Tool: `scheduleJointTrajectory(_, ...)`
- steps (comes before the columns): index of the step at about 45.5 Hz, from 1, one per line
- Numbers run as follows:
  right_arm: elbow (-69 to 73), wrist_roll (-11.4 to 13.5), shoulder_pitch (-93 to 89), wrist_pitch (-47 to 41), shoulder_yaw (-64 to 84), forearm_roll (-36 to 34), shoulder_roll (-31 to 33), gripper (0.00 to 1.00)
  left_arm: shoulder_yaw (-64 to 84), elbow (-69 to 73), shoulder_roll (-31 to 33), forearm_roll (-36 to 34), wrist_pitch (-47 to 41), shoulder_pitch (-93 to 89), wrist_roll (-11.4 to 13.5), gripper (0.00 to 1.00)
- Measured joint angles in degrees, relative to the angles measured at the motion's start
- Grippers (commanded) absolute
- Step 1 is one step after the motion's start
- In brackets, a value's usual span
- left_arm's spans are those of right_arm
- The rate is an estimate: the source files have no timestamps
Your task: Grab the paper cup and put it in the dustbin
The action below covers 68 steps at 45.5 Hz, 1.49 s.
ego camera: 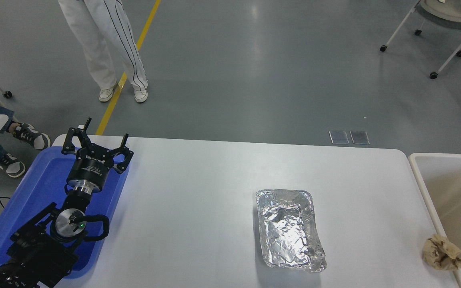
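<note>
Left hand (96, 142) sitting open over blue tray (46, 176); right hand not showing. Paper cup not showing on bench (198, 192). Dustbin (420, 176) waiting beside bench; next, checking cup is inside.

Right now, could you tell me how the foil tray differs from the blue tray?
The foil tray is crinkled silver; the blue tray is smooth plastic. The foil tray is the smaller. It lies bare in mid-table, while the blue tray sits at the table's left edge under the left gripper. Both are rectangular with raised walls.
</note>
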<state>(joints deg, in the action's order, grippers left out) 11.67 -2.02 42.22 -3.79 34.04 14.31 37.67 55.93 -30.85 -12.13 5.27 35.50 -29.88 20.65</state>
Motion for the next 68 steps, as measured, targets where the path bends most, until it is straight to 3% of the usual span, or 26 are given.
scheduleJointTrajectory(6,0.0,0.0,-0.6,1.2,-0.1,0.0,-0.1,0.84,0.0,0.0,0.0,0.0,0.0,0.0,0.0,1.00)
scheduleJointTrajectory(10,0.0,0.0,-0.8,2.2,-0.1,-0.1,-0.1,0.98,0.0,0.0,0.0,0.0,0.0,0.0,0.0,1.00)
scheduleJointTrajectory(68,1.6,0.0,-1.8,5.1,-0.3,-0.5,-1.0,0.99,0.0,0.0,0.0,0.0,0.0,0.0,0.0,1.00)
